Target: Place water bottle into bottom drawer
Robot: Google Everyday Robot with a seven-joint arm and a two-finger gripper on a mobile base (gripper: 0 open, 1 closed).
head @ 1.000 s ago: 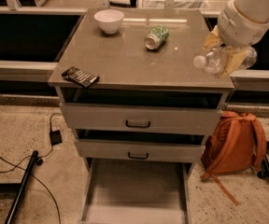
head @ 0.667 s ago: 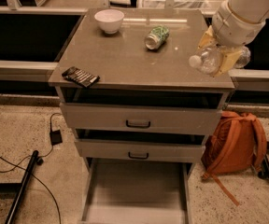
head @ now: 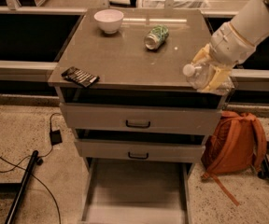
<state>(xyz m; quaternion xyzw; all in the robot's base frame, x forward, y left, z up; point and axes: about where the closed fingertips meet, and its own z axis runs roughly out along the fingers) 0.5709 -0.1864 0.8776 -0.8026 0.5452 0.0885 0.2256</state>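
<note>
**Clear bottle gripped at the desk's front right corner**

Boxy grey cabinet desk (head: 125, 55) with a smooth, faintly glossy flat top, standing on a speckled stone floor. Under the top, two flat drawer fronts with dark bar handles and a dark gap above each. Lowest of the three, the wide, shallow grey bottom drawer (head: 134, 188), open well forward, with low sides and a flat matte floor in plain view.

Just beside the cabinet on the right, a slumped orange fabric backpack (head: 235, 143) with loose straps.

From the upper right, a thick white cylindrical robot arm (head: 246, 27) ending in a yellow-padded gripper (head: 208, 71) over the desk's front right corner. Jaws closed around the small clear plastic water bottle (head: 195, 74), held on its side with the white cap pointing left, at the top's front edge and well above the bottom drawer. Touching the top or just clear of it: cannot tell.

At back left, a round white bowl (head: 109, 20), upright. Near back centre, a green patterned soda can (head: 155, 36) lying on its side. At the front left corner, a dark flat rectangular packet (head: 80, 76).
</note>
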